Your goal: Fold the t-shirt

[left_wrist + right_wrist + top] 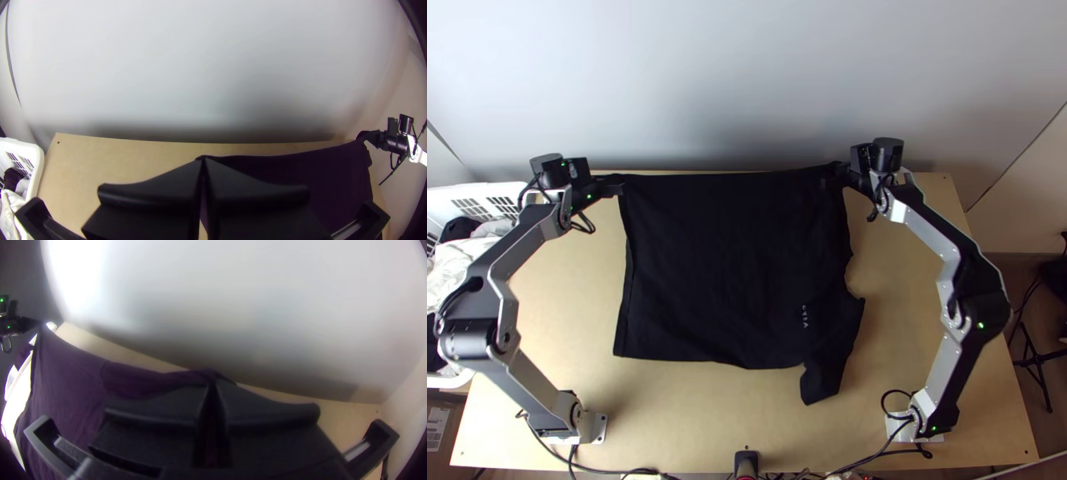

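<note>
End effector (619, 185) tight on t-shirt (336, 180)

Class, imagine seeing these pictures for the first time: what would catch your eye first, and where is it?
The eye falls first on the big black t-shirt, spread across the middle of the wooden table. Next come the left gripper and right gripper, pinching the two ends of its far edge. In the top view, a white basket of laundry stands at the left.
</note>
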You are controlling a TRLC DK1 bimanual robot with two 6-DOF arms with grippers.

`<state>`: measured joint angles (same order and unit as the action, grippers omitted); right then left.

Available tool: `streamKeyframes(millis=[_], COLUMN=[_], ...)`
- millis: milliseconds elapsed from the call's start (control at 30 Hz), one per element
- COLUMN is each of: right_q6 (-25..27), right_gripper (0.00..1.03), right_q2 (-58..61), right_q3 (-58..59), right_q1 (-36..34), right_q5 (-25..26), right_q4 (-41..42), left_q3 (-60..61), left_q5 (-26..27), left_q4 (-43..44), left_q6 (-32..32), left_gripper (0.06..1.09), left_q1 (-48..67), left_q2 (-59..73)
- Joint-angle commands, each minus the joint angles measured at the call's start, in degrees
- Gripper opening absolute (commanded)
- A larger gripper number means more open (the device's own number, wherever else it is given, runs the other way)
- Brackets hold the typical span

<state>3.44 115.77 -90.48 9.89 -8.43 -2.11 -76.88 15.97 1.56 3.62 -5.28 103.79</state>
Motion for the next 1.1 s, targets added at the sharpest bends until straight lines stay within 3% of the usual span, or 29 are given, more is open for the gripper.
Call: streamKeyframes(millis=[0, 233, 500, 1067], right_q6=[0.07, 1.39, 4.38, 2.89], right_gripper=[0.03, 0.03, 0.03, 0.03], right_q2=[7.46, 11.50, 12.03, -1.86], right_q3=[-5.76, -7.26, -1.98, 17.44], right_q1=[-0.31, -0.22, 0.66, 1.18], right_q5=[0.16, 0.43, 1.31, 1.31], right_q4=[2.46, 7.29, 12.92, 17.40], left_q3=[-5.74, -10.66, -7.32, 9.91], left_q5=[-1.29, -3.13, -4.36, -4.01], left_q4=[2.74, 5.64, 10.65, 13.73], left_q6=[-0.10, -0.10, 0.07, 0.34], left_gripper=[0.09, 0.09, 0.09, 0.09], left_q1=[0.44, 0.71, 1.76, 2.82], left_q2=[8.45, 15.39, 16.89, 2.47])
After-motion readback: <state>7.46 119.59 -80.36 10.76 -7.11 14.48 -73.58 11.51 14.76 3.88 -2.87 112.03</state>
